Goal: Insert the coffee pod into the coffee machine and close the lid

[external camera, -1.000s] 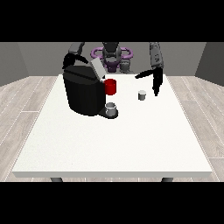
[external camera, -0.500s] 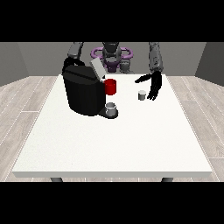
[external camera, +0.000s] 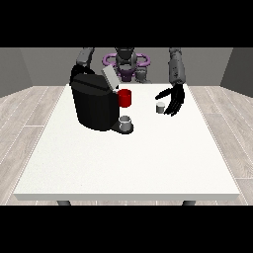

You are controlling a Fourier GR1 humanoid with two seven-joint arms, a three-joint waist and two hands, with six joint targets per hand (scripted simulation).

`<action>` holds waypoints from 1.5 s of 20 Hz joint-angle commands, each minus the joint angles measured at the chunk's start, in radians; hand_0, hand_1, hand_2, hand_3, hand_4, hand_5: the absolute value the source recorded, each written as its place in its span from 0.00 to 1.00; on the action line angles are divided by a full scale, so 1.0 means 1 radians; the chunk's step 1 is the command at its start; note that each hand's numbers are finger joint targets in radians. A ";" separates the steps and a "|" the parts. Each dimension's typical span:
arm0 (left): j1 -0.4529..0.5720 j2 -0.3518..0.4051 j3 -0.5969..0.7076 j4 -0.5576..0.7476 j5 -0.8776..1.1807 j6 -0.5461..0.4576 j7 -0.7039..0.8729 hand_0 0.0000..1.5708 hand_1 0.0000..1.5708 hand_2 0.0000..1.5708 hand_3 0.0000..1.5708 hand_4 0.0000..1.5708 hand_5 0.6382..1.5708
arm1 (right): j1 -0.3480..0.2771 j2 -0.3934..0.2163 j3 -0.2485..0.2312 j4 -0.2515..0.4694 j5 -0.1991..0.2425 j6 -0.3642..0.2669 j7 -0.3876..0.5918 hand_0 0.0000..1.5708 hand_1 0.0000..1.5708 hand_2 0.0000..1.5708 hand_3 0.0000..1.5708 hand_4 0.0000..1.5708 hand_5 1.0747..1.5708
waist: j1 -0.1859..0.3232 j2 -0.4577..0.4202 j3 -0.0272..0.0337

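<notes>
Here the hand at the view's right (external camera: 174, 100) is hanging with its fingers spread apart just beside the coffee pod (external camera: 160, 107).

The small grey coffee pod is standing upright on the white counter (external camera: 128, 158), to the right of the black coffee machine (external camera: 95, 104), and the fingers are not closing around it; I cannot tell if they are touching it. The machine's lid (external camera: 109, 77) is standing tilted open, a red part (external camera: 125, 98) is showing on its front, and a grey cup (external camera: 126, 122) is sitting on its tray. The other hand is staying partly hidden behind the machine; its top and its arm (external camera: 85, 58) are showing.
</notes>
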 commanded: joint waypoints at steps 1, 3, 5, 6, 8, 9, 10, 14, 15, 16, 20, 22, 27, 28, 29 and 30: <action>-0.031 -0.005 -0.021 0.058 -0.072 0.070 -0.024 0.35 0.35 0.44 0.29 0.00 1.00 | -0.003 0.032 0.046 -0.020 0.032 -0.023 0.006 0.00 0.00 0.00 0.00 0.30 1.00 | -0.023 0.023 -0.0001; -0.007 -0.026 -0.042 0.048 -0.093 0.080 -0.056 0.41 0.41 0.50 0.34 0.00 1.00 | -0.013 -0.020 -0.021 -0.001 -0.016 0.013 0.029 0.00 0.00 0.00 0.00 0.28 1.00 | -0.002 -0.014 0.0001; -0.015 -0.009 -0.024 0.073 -0.108 0.114 -0.066 0.44 0.44 0.53 0.38 0.00 1.00 | 0.021 -0.007 -0.003 -0.003 0.002 0.003 0.012 0.00 0.00 0.00 0.00 0.33 1.00 | -0.004 -0.020 0.0001; -0.076 -0.028 0.000 0.083 -0.098 0.149 -0.029 0.46 0.46 0.54 0.39 0.10 1.00 | -0.007 0.001 0.002 -0.006 0.000 0.006 -0.012 0.00 0.00 0.00 0.00 0.33 1.00 | -0.032 0.018 0.0000; -0.074 -0.001 -0.001 0.100 -0.111 0.129 -0.076 0.44 0.44 0.54 0.41 0.18 1.00 | -0.059 -0.036 -0.047 0.006 -0.023 0.014 0.037 0.00 0.00 0.00 0.00 0.31 1.00 | 0.001 0.020 0.0001; -0.060 -0.038 -0.014 0.094 -0.122 0.164 -0.074 0.49 0.49 0.58 0.44 0.22 1.00 | 0.049 0.031 0.067 0.017 0.004 -0.037 -0.050 0.00 0.00 0.00 0.00 0.31 1.00 | -0.003 0.001 0.0002; -0.081 -0.028 0.006 0.118 -0.121 0.184 -0.099 0.53 0.53 0.62 0.47 0.25 1.00 | -0.046 0.001 -0.016 -0.004 -0.024 -0.008 0.021 0.00 0.00 0.00 0.00 0.33 1.00 | -0.007 0.029 0.0000; -0.079 -0.036 -0.022 0.140 -0.184 0.252 -0.104 0.62 0.62 0.69 0.55 0.21 1.00 | -0.005 0.028 0.013 0.001 -0.012 -0.008 -0.033 0.00 0.00 0.00 0.00 0.31 1.00 | -0.028 0.036 0.0000; -0.094 -0.026 -0.016 0.148 -0.185 0.237 -0.091 0.63 0.63 0.70 0.55 0.18 1.00 | -0.012 -0.005 -0.017 0.000 -0.044 0.025 -0.010 0.00 0.00 0.00 0.00 0.32 1.00 | -0.034 0.022 0.0001; -0.065 -0.009 -0.016 0.181 -0.200 0.259 -0.109 0.59 0.59 0.66 0.52 0.18 1.00 | 0.008 0.009 0.010 -0.039 -0.033 0.017 0.021 0.00 0.00 0.00 0.00 0.33 1.00 | -0.046 0.029 -0.0002; -0.121 0.066 0.004 0.198 -0.198 0.192 -0.150 0.71 0.71 0.75 0.61 0.18 1.00 | -0.046 0.003 0.000 -0.023 -0.019 0.001 0.015 0.00 0.00 0.00 0.00 0.31 1.00 | -0.024 0.083 -0.0003; -0.121 0.036 -0.015 0.198 -0.225 0.210 -0.153 0.78 0.78 0.86 0.83 0.30 1.00 | -0.019 0.000 -0.009 -0.032 -0.038 0.014 0.017 0.00 0.00 0.00 0.00 0.27 1.00 | -0.032 0.033 0.0000; -0.179 0.043 0.000 0.154 -0.176 0.079 -0.210 0.94 0.94 0.94 0.90 0.40 1.00 | -0.005 0.032 -0.011 0.021 -0.042 -0.017 -0.017 0.00 0.00 0.00 0.00 0.28 1.00 | -0.018 -0.006 0.0000; -0.177 0.002 -0.028 0.129 -0.192 0.078 -0.199 0.92 0.92 0.92 0.88 0.40 1.00 | -0.009 0.032 -0.014 0.055 -0.044 -0.048 0.004 0.00 0.00 0.00 0.00 0.27 1.00 | 0.006 -0.037 0.0002; -0.228 0.010 -0.020 0.113 -0.186 0.059 -0.167 0.89 0.89 0.91 0.87 0.38 1.00 | -0.047 0.017 -0.048 0.083 -0.051 -0.026 0.002 0.00 0.00 0.00 0.00 0.28 1.00 | 0.004 -0.025 0.0005; -0.245 -0.006 -0.047 0.100 -0.210 0.040 -0.111 0.88 0.88 0.90 0.86 0.37 1.00 | -0.024 0.016 -0.044 0.114 -0.051 -0.011 -0.022 0.00 0.00 0.00 0.00 0.28 1.00 | 0.002 -0.059 0.0009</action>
